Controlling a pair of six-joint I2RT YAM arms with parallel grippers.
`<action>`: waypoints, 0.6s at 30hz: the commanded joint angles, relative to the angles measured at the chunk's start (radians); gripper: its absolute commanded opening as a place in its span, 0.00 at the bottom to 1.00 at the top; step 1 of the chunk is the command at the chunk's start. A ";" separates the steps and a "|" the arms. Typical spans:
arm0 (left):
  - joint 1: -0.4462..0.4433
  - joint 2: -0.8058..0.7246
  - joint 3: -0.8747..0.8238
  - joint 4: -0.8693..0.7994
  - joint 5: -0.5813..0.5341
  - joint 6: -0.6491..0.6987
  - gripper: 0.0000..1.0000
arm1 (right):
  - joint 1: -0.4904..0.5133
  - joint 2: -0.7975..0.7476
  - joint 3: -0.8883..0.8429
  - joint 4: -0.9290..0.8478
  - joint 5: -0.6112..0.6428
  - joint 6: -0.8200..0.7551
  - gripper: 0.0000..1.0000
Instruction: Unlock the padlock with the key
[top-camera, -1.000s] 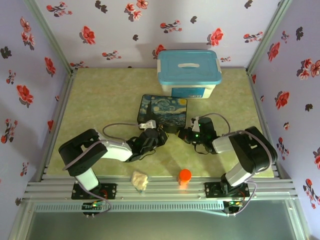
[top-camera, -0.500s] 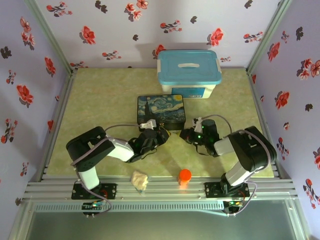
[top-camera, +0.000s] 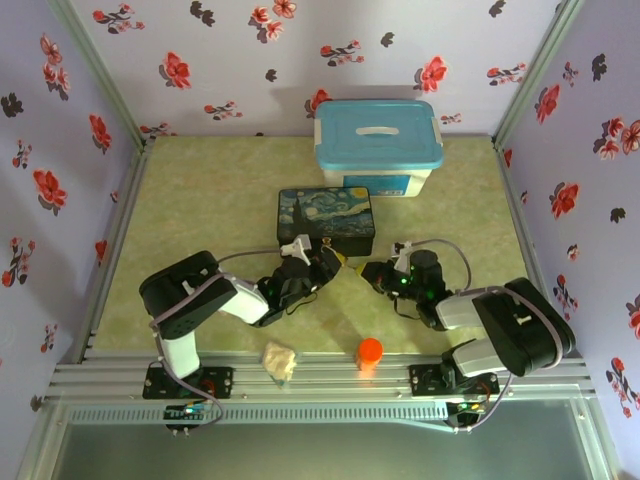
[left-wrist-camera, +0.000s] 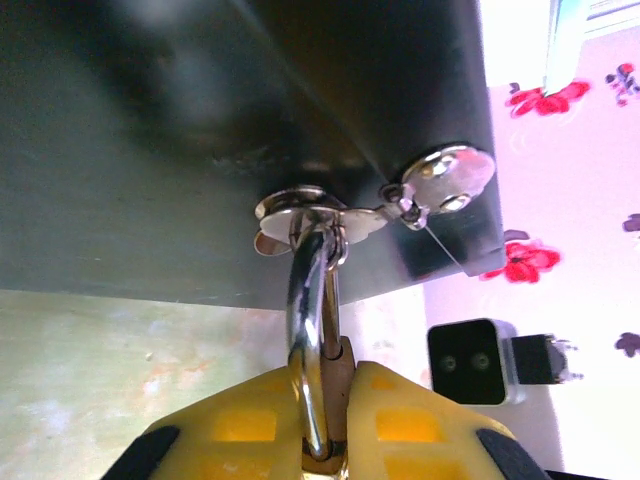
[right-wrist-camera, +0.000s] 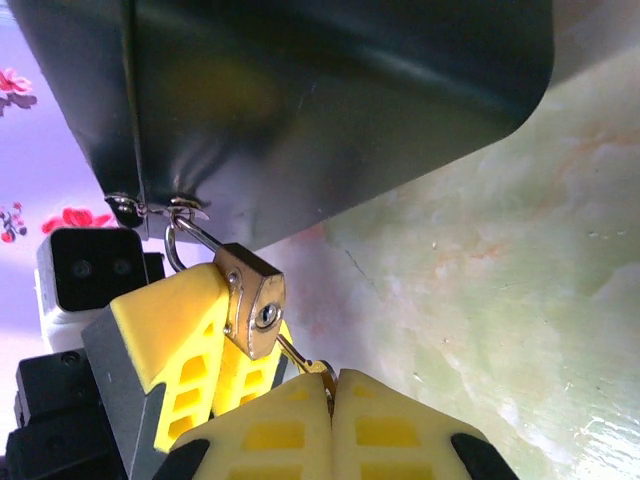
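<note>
You're at the insertion step: left gripper (left-wrist-camera: 330, 425) pinches the padlock (right-wrist-camera: 252, 298), and right gripper (right-wrist-camera: 332, 405) pinches the key (right-wrist-camera: 301, 356) beside its keyhole (right-wrist-camera: 266, 318). Next, align the tip, push in, twist.

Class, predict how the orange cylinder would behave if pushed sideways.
Standing upright and narrow, the orange cylinder probably tips easily. Once down, its round side likely lets it roll. It looks small, so probably light.

Brass-gold padlock (right-wrist-camera: 252, 300) (silver shackle (left-wrist-camera: 306, 290)), starry-night box (top-camera: 326, 215).
</note>
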 joint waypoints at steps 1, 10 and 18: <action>0.005 0.007 0.007 0.132 0.013 -0.022 0.00 | 0.007 0.017 -0.015 0.087 0.036 0.053 0.00; 0.006 0.023 0.010 0.151 0.016 -0.051 0.00 | 0.006 0.073 -0.009 0.212 0.033 0.094 0.00; 0.005 0.039 0.022 0.162 0.017 -0.063 0.00 | 0.013 0.199 -0.016 0.448 0.024 0.166 0.00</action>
